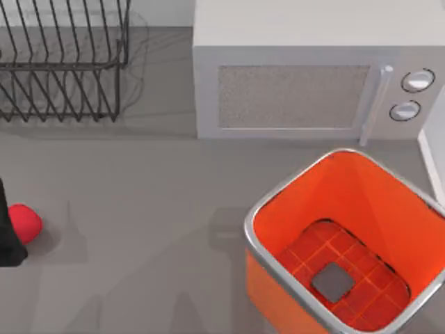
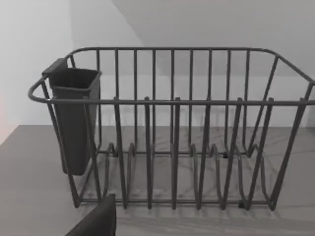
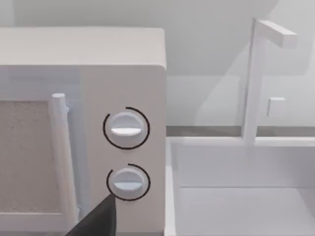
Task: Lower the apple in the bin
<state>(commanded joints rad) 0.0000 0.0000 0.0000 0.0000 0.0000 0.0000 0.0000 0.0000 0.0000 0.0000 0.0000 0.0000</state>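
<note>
The apple [image 1: 25, 223], small, red and round, is at the far left of the table in the top view. A dark part of my left gripper [image 1: 8, 233] comes in from the left edge and sits right against the apple; I cannot tell whether it holds it. The bin [image 1: 278, 198], a large orange container with a silver rim and a gridded red floor with a grey square, stands at the front right, far from the apple. A dark tip of my right gripper [image 3: 96, 220] shows in the right wrist view, facing the microwave's knobs.
A black wire dish rack [image 1: 62, 66] with a dark cup [image 2: 74, 120] stands at the back left. A white microwave [image 1: 306, 76] sits at the back, just behind the bin. A white sink with a tap [image 3: 256, 78] lies to the microwave's right. Open grey tabletop lies between apple and bin.
</note>
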